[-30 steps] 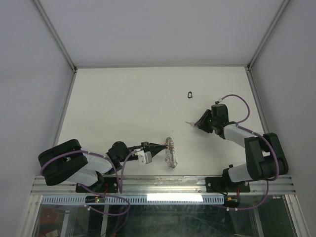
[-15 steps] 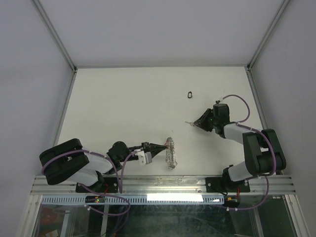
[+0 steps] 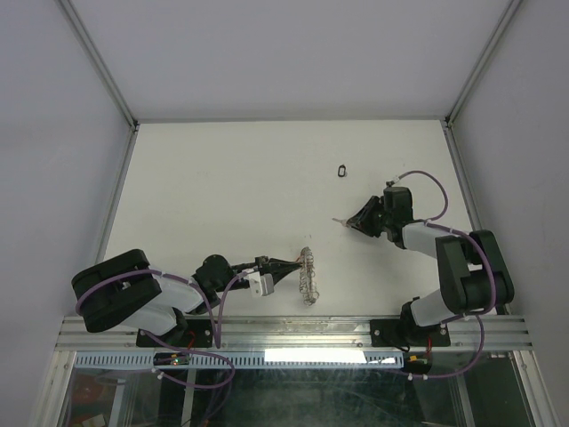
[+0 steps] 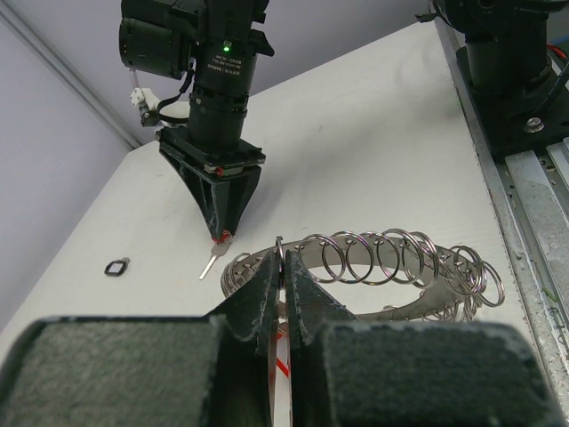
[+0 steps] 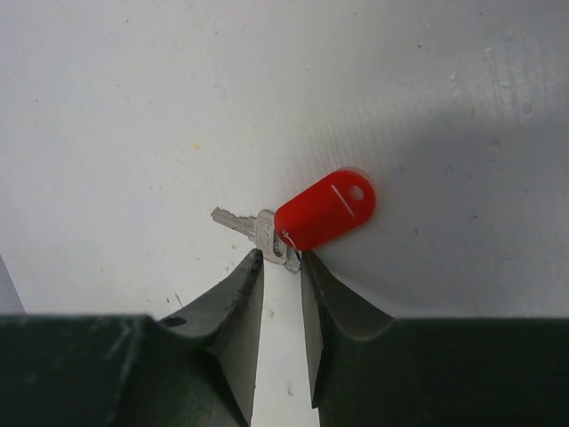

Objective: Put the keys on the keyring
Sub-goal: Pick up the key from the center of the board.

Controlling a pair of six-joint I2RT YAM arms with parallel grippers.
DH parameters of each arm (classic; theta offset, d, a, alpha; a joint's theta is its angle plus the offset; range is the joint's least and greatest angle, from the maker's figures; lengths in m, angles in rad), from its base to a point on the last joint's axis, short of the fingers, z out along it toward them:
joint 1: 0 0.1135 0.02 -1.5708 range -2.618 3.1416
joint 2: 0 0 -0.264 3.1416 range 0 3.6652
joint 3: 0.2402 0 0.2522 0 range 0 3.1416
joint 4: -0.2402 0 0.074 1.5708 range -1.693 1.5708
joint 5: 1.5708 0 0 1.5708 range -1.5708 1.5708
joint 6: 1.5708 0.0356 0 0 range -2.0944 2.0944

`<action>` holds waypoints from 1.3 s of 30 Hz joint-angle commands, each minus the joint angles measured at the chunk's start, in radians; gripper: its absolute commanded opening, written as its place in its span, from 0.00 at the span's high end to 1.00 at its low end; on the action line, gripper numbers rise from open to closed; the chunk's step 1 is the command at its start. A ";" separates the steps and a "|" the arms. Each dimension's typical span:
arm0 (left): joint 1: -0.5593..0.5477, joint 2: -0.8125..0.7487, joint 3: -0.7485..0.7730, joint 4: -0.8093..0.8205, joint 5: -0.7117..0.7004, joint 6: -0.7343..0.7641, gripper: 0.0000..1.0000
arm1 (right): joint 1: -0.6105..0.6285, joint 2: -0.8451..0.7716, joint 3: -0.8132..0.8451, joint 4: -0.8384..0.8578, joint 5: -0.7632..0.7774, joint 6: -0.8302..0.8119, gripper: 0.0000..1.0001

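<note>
Left gripper (image 4: pixel 284 267) clamped on 1 wire loop of the keyring (image 4: pixel 382 262), front edge; stiff, light, loops springy. Mid-table, right gripper (image 5: pixel 283 260) is closing on red-tagged key (image 5: pixel 324 211) at its head: tiny, slippery, may pivot. Black-tagged key (image 3: pixel 342 169) lies farthest; take it by the tag.

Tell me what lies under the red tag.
The head of the silver key seems tucked under the red tag; its blade sticks out. Anything else beneath is covered.
</note>
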 commanded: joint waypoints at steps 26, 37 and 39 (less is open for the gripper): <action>0.004 0.003 0.003 0.016 0.011 0.024 1.00 | -0.008 -0.109 -0.021 0.107 -0.016 -0.219 1.00; 0.004 0.003 0.003 0.016 0.007 0.019 1.00 | -0.005 -0.293 -0.030 0.077 -0.046 -0.402 1.00; 0.004 0.004 0.003 0.018 0.002 0.017 1.00 | -0.001 -0.322 -0.033 0.073 -0.049 -0.425 1.00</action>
